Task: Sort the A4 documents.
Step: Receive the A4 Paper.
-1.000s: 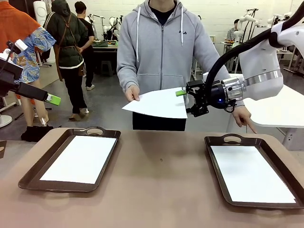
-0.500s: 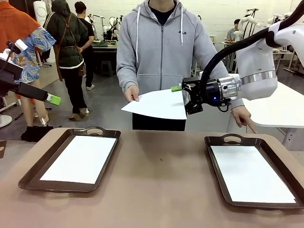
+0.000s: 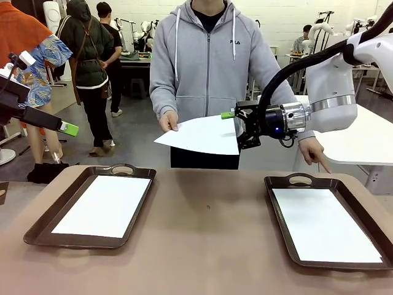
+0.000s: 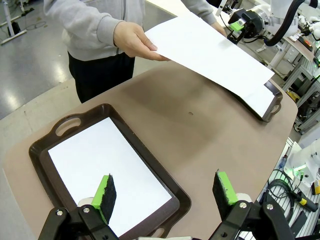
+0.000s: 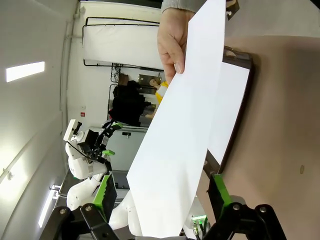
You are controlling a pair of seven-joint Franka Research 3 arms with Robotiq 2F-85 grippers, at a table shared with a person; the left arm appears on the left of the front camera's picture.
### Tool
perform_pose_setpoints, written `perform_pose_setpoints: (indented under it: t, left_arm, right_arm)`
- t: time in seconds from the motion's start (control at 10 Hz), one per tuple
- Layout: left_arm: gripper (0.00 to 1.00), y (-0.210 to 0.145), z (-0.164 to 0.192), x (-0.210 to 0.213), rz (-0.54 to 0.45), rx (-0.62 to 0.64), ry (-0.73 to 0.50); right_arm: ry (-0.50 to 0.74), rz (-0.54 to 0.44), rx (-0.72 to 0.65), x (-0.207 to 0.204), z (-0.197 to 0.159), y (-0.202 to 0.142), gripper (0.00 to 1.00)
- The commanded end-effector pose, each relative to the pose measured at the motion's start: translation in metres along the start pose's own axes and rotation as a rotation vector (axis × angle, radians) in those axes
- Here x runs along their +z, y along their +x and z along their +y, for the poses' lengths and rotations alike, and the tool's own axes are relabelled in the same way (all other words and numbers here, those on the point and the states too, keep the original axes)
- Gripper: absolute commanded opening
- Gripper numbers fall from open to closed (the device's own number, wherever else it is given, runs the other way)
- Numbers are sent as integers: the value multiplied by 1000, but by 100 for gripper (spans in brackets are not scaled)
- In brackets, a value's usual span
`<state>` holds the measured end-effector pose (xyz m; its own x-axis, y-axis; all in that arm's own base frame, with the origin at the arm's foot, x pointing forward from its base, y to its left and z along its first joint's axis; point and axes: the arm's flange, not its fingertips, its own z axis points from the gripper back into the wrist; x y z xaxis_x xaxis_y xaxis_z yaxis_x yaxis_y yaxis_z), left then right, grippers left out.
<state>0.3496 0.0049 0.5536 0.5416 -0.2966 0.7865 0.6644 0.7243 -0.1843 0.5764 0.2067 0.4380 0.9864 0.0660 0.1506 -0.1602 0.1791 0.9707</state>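
Right gripper (image 3: 241,129) level, fingers (image 5: 218,190) astride the person's held sheet (image 3: 199,134).

Right arm enters from upper right of frame, wrist horizontal; right gripper (image 3: 239,130) at centre, fingers (image 5: 218,192) spread apart. Left gripper (image 4: 166,193) at bottom of its wrist frame, fingers (image 4: 105,193) parted, nothing between them.

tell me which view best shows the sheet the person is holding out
The front view: the held sheet is whole, between the person's hand and the right claw. The left wrist view shows it from afar; the right wrist view shows it close up between open fingers.
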Motion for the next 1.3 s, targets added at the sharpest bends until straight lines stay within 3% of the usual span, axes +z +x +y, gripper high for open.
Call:
perform_pose_setpoints:
  t: [0.0, 0.8, 1.2]
  left_arm:
    - [100, 0, 0, -1, -2, -2, 1]
    - [100, 0, 0, -1, -2, -2, 1]
    - [100, 0, 0, -1, -2, -2, 1]
  right_arm:
    - [47, 0, -16, -1, -3, 5, 78]
    - [60, -3, -42, -8, -7, 5, 4]
    - [85, -19, -96, -6, -13, 9, 0]
